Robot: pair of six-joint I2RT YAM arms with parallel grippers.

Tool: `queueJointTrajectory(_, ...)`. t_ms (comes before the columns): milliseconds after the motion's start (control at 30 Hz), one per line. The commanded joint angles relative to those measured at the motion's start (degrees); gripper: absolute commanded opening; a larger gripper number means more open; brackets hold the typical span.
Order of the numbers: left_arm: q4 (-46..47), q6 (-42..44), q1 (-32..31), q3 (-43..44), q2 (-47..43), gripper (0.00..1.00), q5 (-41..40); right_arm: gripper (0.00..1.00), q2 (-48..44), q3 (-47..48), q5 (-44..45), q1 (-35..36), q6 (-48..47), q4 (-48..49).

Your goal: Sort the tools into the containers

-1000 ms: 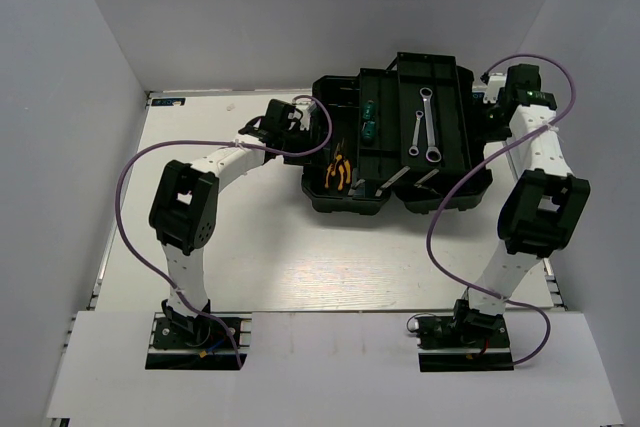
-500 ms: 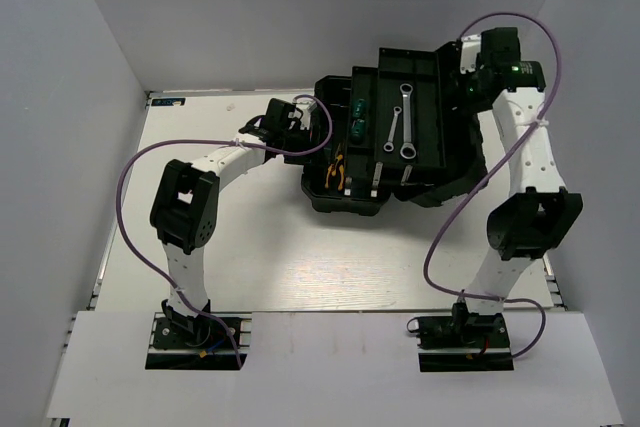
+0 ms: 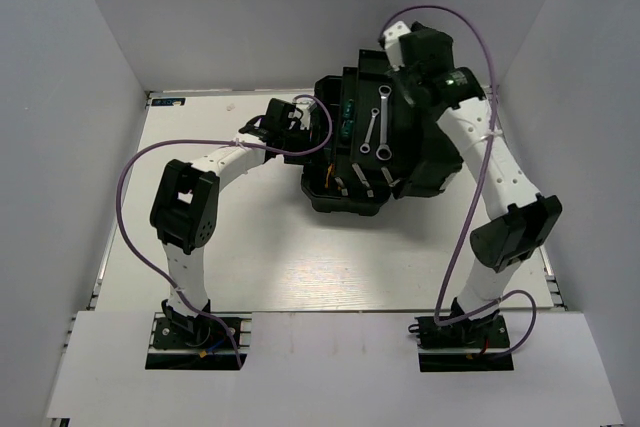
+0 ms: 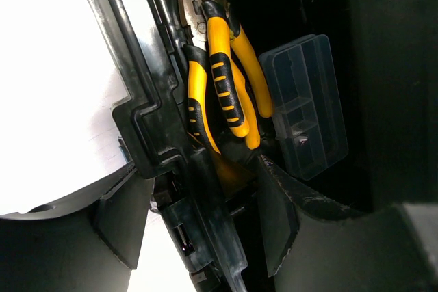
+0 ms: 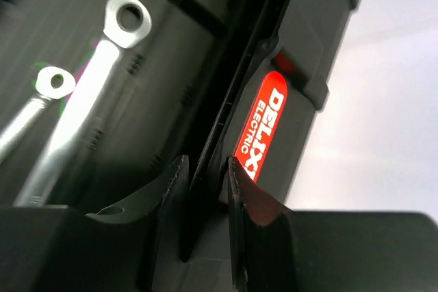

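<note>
The right gripper [image 5: 205,172] is clamping its jaws onto the thin black rim of the lid [image 5: 236,94], one finger on each face. Just right of the fingers a red label [image 5: 263,128] is glowing on the lid's outer side. Its white letters are reading DELIX, with ELECTRIC in smaller print beside them, and the word's lower end is running behind a finger. In the toolbox's upper tray, at the left of that view, the long wrench [image 5: 89,94] and the short wrench [image 5: 34,107] are lying side by side, ring ends up.

The left gripper [image 4: 200,189] is straddling the near wall [image 4: 147,100] of the toolbox [image 3: 340,192], one finger outside and one inside. The outer finger is lying against the wall, but whether the pair is squeezing it cannot be told. Behind the wall two yellow-and-black pliers [image 4: 222,87] are sitting together inside the box. A clear organiser box [image 4: 304,107] is showing to their right. No writing is readable in this view.

From above, the right arm is rising from its base at the lower right. It is bending at an elbow in the right middle and reaching up and left to the lid's top edge. The lid is standing tilted over the box. The left arm is arching from the lower left and reaching right to the box's left edge, low over the white table [image 3: 300,257].
</note>
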Motion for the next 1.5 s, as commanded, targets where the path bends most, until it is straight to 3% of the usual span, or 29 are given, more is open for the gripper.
queueJointTrajectory(0,1.5,-0.4,-0.8,1.0,-0.6,0.48,-0.3,0.00,0.9,-1.9,-5.3,8.3,-2.5,2.3)
queueJointTrajectory(333,2.2,-2.0,0.3,0.5,-4.7,0.50,-2.0,0.00,3.5,-6.8,2.9,18.4,-4.1,7.0)
queueJointTrajectory(433,1.6,-2.7,0.9,-0.1,-7.2,0.56,-4.8,0.00,4.5,-6.9,4.8,19.9,-4.3,7.6)
queueJointTrajectory(600,1.6,-2.2,1.5,-0.1,-13.1,0.77,-7.4,0.00,5.3,-7.3,5.5,20.5,-4.7,8.6)
queueJointTrajectory(933,0.0,-3.9,4.4,-2.6,-17.7,0.86,-10.2,0.00,5.3,-9.3,5.2,20.3,-4.3,8.8)
queueJointTrajectory(1100,-4.2,-5.6,6.2,-4.3,-22.8,0.87,-16.2,0.00,5.7,-9.6,3.7,21.0,-3.6,7.8)
queueJointTrajectory(1333,-7.8,-8.3,9.4,-14.7,-35.1,0.91,-27.0,0.00,8.4,-7.3,-0.5,23.0,-1.3,4.3)
queueJointTrajectory(1367,-7.8,-8.3,9.4,-15.8,-38.1,0.92,-27.6,0.04,8.5,-6.9,-1.2,23.3,-0.7,4.0)
queueJointTrajectory(1400,-7.8,-8.3,10.0,-17.8,-39.4,0.92,-27.6,0.21,8.9,-6.5,-3.5,23.7,-0.1,3.5)
queueJointTrajectory(1467,-7.8,-8.3,10.6,-19.5,-42.2,0.92,-28.3,0.40,9.3,-5.0,-5.9,24.3,0.3,1.9)
